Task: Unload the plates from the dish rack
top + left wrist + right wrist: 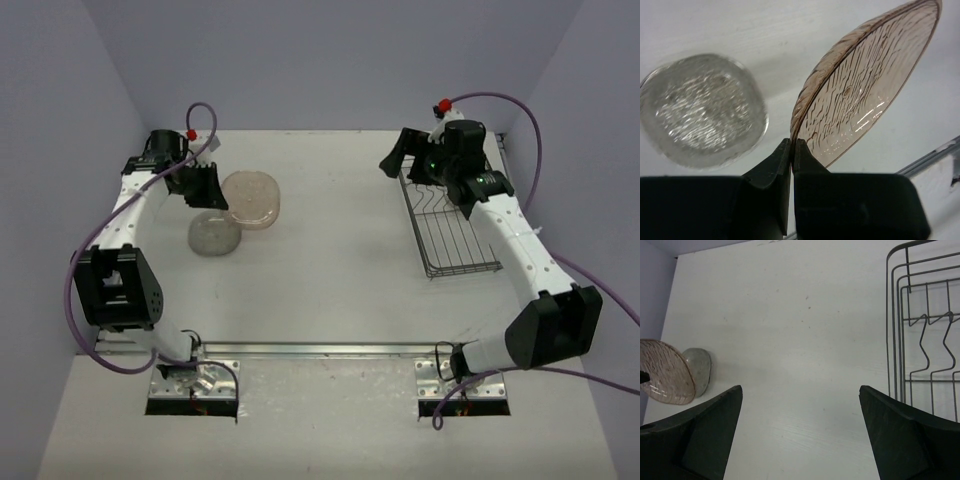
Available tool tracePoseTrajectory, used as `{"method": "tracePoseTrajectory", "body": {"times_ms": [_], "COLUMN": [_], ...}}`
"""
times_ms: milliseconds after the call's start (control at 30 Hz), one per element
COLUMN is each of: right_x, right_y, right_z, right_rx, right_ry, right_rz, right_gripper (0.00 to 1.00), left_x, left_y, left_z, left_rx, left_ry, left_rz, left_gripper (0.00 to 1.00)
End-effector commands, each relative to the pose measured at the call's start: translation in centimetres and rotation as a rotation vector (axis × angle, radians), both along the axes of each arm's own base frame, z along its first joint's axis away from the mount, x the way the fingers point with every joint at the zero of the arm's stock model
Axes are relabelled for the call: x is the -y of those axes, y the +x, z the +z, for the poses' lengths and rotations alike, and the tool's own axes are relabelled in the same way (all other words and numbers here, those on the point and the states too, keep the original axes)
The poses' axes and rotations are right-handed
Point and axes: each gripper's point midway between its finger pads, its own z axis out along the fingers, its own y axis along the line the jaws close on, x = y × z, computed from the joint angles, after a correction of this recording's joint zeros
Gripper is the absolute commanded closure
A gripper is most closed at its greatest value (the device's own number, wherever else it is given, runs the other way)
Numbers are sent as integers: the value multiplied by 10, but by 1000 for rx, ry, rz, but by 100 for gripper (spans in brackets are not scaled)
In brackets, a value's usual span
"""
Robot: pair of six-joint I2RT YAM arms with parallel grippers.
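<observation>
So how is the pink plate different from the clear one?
Colour: the pink plate is rosy-brown; the clear plate has no tint. Pose: the pink plate is tilted up on edge; the clear plate lies flat on the table. Hold: the left fingers pinch the pink plate's rim; no fingers hold the clear plate. Both are see-through, bumpy and rounded squares.

A white table (pixel 340 280) spans the enclosure, with faint specks showing in the right wrist view. Pale lavender walls (pixel 330 60) stand behind it and at both sides. A thin metal rail (pixel 320 349) runs along its near edge, bordering a scuffed grey board (pixel 330 430).
</observation>
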Motion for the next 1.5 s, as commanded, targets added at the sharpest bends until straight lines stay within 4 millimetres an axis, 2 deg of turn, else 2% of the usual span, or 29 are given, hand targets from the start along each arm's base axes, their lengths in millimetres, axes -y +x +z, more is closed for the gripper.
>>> {"method": "tracePoseTrajectory", "body": {"times_ms": [0,33,200,300,500,700,1133,1167,1267,1367,1467], "right_x": [8,9,9,10,9,8,7,7,6,7,9], "right_y": [-11,-12,-21,-22,-21,-22,-23,-23,-23,-24,-24], "right_z": [7,6,4,3,0,-2,-5,-5,-4,-2,0], "right_rx": [61,61,48,48,34,26,18,18,18,25,34], "right_ry": [-85,-96,-99,-101,-94,-94,-89,-88,-85,-88,-96], "right_rz": [45,48,67,64,62,71,75,77,78,76,72], "right_gripper": [1,1,1,1,1,1,1,1,1,1,1], "left_x": [-74,-81,-122,-131,-127,-122,-116,-116,-116,-116,-122], "left_y": [-36,-37,-36,-34,-33,-33,-16,-15,-13,-10,-5], "left_z": [-40,-50,-57,-62,-72,-82,-93,-94,-94,-86,-69], "left_rx": [-194,-237,-310,-318,-324,-346,-351,-350,-349,-331,-286], "left_ry": [157,140,54,67,34,-7,-89,-94,-100,-103,-67], "left_rz": [21,28,105,131,164,178,198,198,202,202,209], "left_gripper": [100,100,100,100,100,95,90,87,72,47,38]}}
